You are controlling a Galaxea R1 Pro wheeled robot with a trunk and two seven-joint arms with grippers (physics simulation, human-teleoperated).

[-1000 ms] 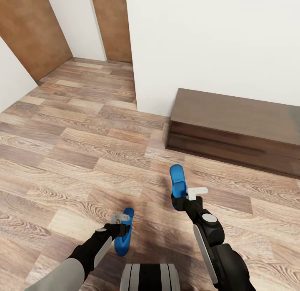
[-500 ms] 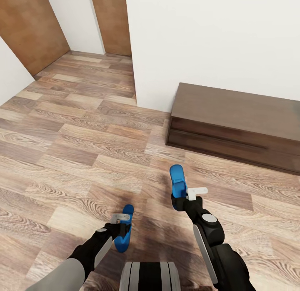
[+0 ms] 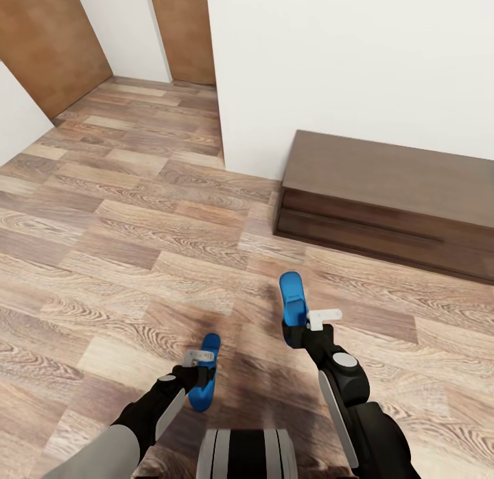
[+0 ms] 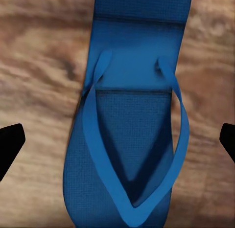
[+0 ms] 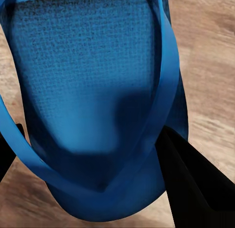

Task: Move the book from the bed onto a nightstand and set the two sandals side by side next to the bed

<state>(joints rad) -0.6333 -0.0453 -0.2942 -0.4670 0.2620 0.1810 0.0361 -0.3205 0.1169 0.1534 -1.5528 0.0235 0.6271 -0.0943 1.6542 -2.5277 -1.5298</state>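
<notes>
Looking down from the head view: both arms out low over the wood-plank floor (image 3: 137, 246). Left end effector (image 3: 199, 373) is open over a blue sandal (image 3: 204, 373), sole flat on the floor, toe pointing toward the robot. Right end effector (image 3: 299, 323) pinches the second sandal (image 3: 292, 299), which sticks up and forward from the grip, held farther ahead than the left one. The two sandals are well apart, only the right one off the floor. A long low dark-brown bench (image 3: 391, 204) sits against the white wall (image 3: 357, 60) ahead and to the right, near the right sandal but not touching. Tan doors (image 3: 48, 47) at the far left, another tan panel (image 3: 184, 33) behind the wall corner. Robot's trunk top (image 3: 247, 454) at the bottom edge.

Left wrist view: sandal (image 4: 132, 120) seen strap side up, V-strap clear, floor (image 4: 39, 91) behind it. Dark fingertips (image 4: 10, 145) at both sides of the frame, beside the sole; contact itself not clear here, no grip seen in the head view.

Right wrist view: second sandal (image 5: 93, 101) very close, strap looping around the textured sole. One black finger (image 5: 196, 184) presses against the sole's edge, the other finger just visible at the opposite edge; clamped on the sandal. Floor (image 5: 205, 57) blurred behind.
</notes>
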